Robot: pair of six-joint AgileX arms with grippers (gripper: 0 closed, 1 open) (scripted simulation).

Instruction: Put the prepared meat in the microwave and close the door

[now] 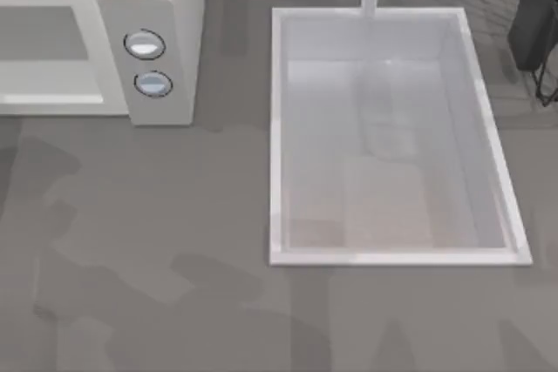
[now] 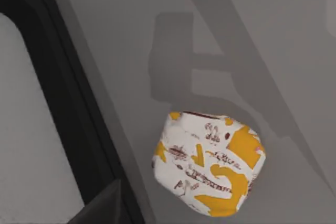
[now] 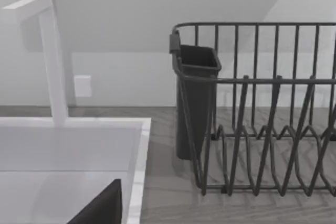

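A: Where does the small squarish pale prepared meat (image 2: 210, 163), blotched orange-yellow and brown, lie?

B: Flat on the grey bench (image 2: 252, 40), right under the left wrist camera, beside a dark-framed pale panel (image 2: 31, 129). Nothing grips it. Whether the left gripper is open or closed cannot be told; a dark corner of the arm (image 2: 102, 208) is all that shows.

A: Why hang over it so?

B: Likely to line up a straight descent for the pick, the shadow on the bench falling just past the meat.

A: And the goal?

B: The off-white boxy microwave (image 1: 157, 23) with two round silvery-blue buttons (image 1: 145, 44) sits at the top view's left; its white-framed door (image 1: 48, 50) looks swung open.

A: The right arm?

B: Idle near the white rectangular sink basin (image 1: 279, 128), facing a dark wire dish rack (image 3: 262, 129), a dark cup (image 3: 195, 98) and the white faucet (image 3: 52, 56); its gripper's state cannot be told.
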